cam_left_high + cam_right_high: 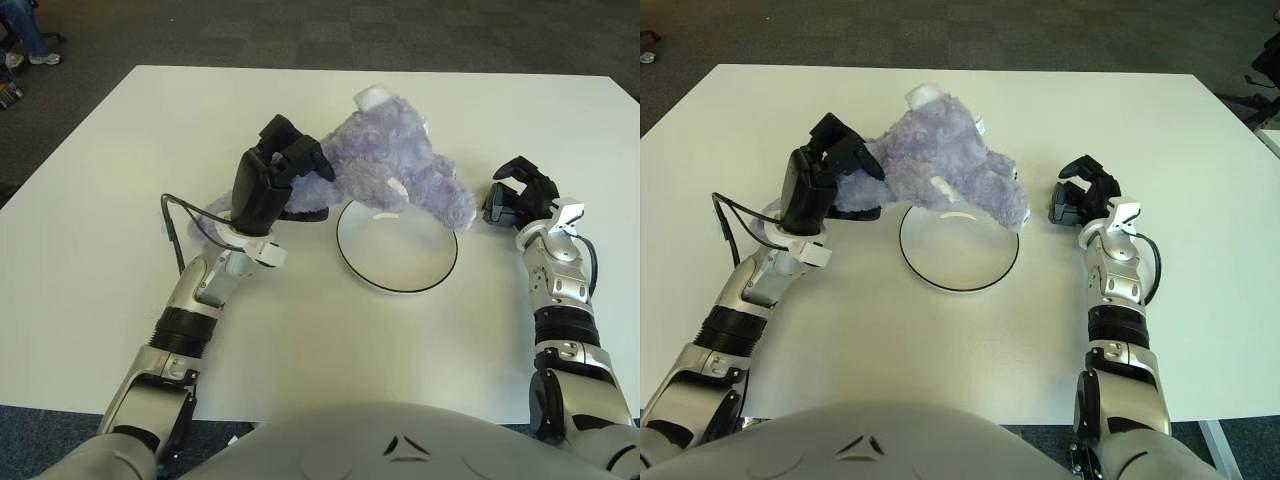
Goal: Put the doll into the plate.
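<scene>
A: Item one, doll [390, 170]. Purple plush. Location?

B: Held off the table [90, 200], its far end overhanging the far rim of the plate [397, 241]; most of the rest of the body lies beyond that rim. Not yet in it.

A: Item two, left hand [285, 165].

B: Left of the plate, fingers clamped on the doll's near end. A dark cable [180, 225] loops off its wrist, away from the plate.

A: Item three, right hand [515, 195].

B: Just right of the plate, idle, fingers curled loosely around nothing.

A: Item four, plate.

B: White, dark-rimmed, shallow, nothing inside it.

A: Handling note for the step?

B: Judgement only: the carry should run further toward the plate until the doll's bulk, not merely its drooping end, hangs above the plate's centre. Plush is soft and floppy, so the free end will likely drag first; lowering it slowly lets that end fold inside the rim. Release low. A drop from height, or with the body beyond the centre, risks the doll slumping over the plate's far rim or nudging the plate.
</scene>
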